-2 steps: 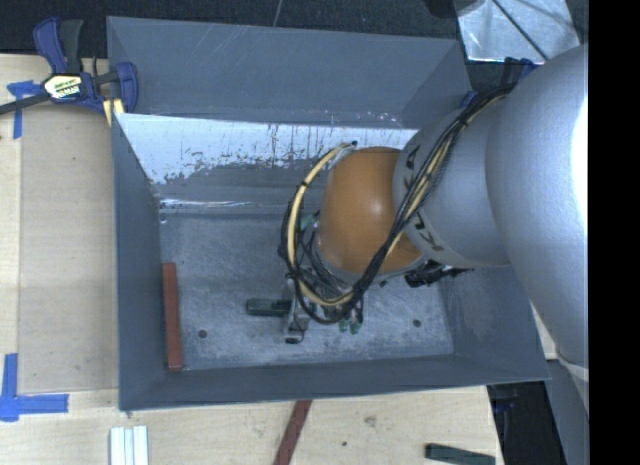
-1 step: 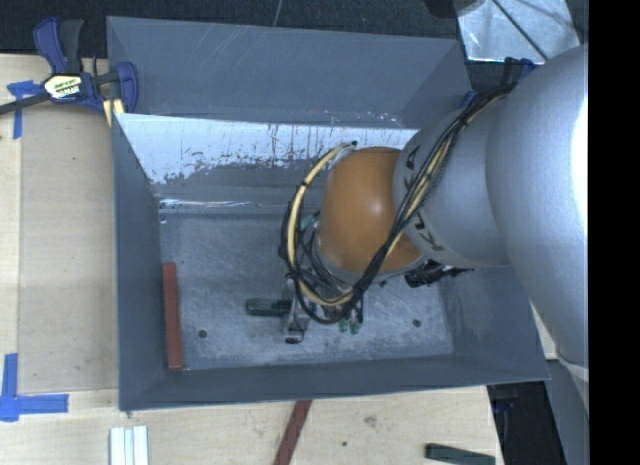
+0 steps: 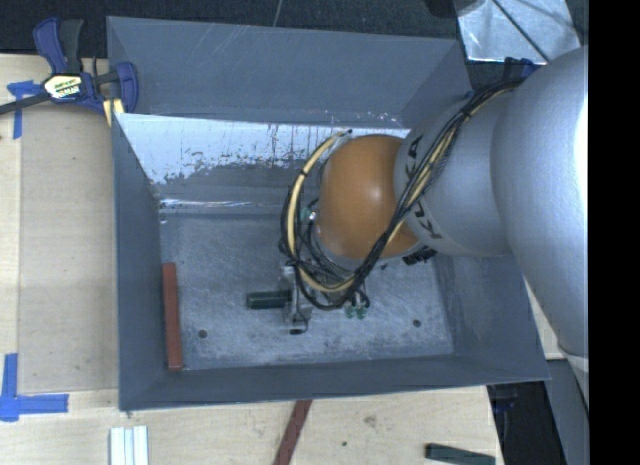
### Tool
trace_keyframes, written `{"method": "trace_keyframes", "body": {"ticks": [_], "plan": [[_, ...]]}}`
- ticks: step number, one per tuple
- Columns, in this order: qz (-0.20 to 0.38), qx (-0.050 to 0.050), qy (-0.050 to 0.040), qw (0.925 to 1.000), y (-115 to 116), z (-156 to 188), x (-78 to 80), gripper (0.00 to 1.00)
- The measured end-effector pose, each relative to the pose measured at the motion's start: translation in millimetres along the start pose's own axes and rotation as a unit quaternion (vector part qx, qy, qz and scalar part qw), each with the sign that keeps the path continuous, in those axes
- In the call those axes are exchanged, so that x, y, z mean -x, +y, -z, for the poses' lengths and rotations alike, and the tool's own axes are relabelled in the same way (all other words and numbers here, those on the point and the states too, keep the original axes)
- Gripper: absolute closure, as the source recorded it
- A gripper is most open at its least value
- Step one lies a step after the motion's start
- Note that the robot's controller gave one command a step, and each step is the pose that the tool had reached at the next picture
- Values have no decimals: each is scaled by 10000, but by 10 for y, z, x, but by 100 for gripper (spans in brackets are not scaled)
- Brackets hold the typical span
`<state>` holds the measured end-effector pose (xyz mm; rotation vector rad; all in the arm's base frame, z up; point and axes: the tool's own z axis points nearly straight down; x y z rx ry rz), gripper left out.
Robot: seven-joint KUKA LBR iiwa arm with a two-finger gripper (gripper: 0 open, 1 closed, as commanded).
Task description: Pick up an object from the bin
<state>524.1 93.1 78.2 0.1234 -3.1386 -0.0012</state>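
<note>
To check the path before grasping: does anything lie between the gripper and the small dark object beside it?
Nothing visible does. The small dark object lies directly left of the gripper in the view, on the bin floor. The reddish-brown stick lies apart, at the floor's left edge.

The end effector (image 3: pixel 297 311) hangs low in the grey bin (image 3: pixel 135 253), just beside a small dark cylinder (image 3: pixel 264 300); a red-brown bar (image 3: pixel 172 315) lies leftward.

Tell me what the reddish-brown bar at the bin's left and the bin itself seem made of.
Reddish-brown bar: probably wood or matte plastic; it looks flat-sided and dull, without shine. Bin: grey sheet metal, matte; smooth folded walls, with the floor and back wall scuffed pale.
</note>
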Motion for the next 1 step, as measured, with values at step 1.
{"method": "trace_keyframes", "body": {"ticks": [1], "plan": [[29,0,-59,10000,-135,1817,-47,100]]}}
